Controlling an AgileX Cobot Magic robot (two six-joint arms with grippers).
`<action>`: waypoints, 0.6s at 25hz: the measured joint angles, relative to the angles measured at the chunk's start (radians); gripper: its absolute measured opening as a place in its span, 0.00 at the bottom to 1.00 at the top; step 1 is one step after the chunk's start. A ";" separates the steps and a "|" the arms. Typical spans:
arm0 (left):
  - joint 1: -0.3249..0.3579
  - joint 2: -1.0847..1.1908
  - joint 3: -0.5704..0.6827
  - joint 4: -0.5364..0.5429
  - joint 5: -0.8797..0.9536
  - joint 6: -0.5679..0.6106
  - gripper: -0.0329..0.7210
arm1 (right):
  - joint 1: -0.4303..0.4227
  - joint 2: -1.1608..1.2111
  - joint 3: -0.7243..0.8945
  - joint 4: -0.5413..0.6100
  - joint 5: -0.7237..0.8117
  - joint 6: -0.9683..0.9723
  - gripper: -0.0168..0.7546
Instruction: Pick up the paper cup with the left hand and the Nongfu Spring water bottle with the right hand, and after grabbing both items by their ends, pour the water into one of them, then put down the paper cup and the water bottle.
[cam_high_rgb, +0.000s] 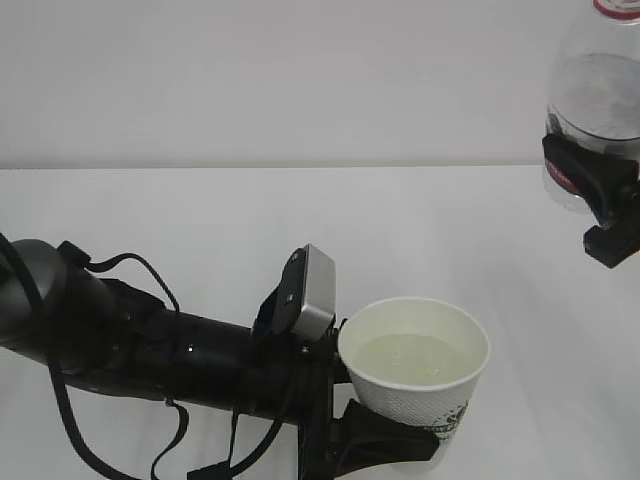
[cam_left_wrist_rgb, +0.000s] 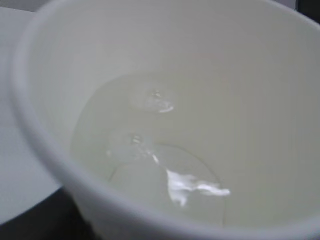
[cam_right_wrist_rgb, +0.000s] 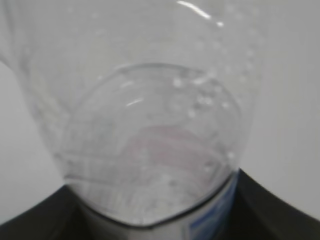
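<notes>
The white paper cup (cam_high_rgb: 420, 385) is held upright low in the exterior view, just right of centre, with my left gripper (cam_high_rgb: 392, 440) shut on its lower part. Pale water (cam_high_rgb: 412, 360) lies inside it. In the left wrist view the cup's inside (cam_left_wrist_rgb: 240, 75) fills the frame, with water (cam_left_wrist_rgb: 165, 160) at the bottom. The clear Nongfu Spring water bottle (cam_high_rgb: 598, 90) stands upright at the top right, its red neck ring (cam_high_rgb: 620, 8) at the frame's edge. My right gripper (cam_high_rgb: 592, 185) is shut on its label band. The bottle (cam_right_wrist_rgb: 150, 125) still holds some water (cam_right_wrist_rgb: 150, 170).
The white table (cam_high_rgb: 200, 230) stretches under both arms to a plain white wall (cam_high_rgb: 250, 70) behind. My left arm (cam_high_rgb: 120, 340), with its looping black cables, lies across the lower left. The bottle is well above and to the right of the cup.
</notes>
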 joint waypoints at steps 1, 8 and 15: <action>0.000 0.000 0.000 0.000 0.000 0.000 0.72 | 0.000 0.000 0.000 0.000 0.000 0.007 0.62; 0.000 0.000 0.000 0.000 0.000 0.000 0.72 | 0.000 0.000 0.000 0.000 0.000 0.155 0.62; 0.000 0.000 0.000 -0.002 0.000 0.000 0.72 | 0.000 0.000 0.000 0.000 0.000 0.349 0.62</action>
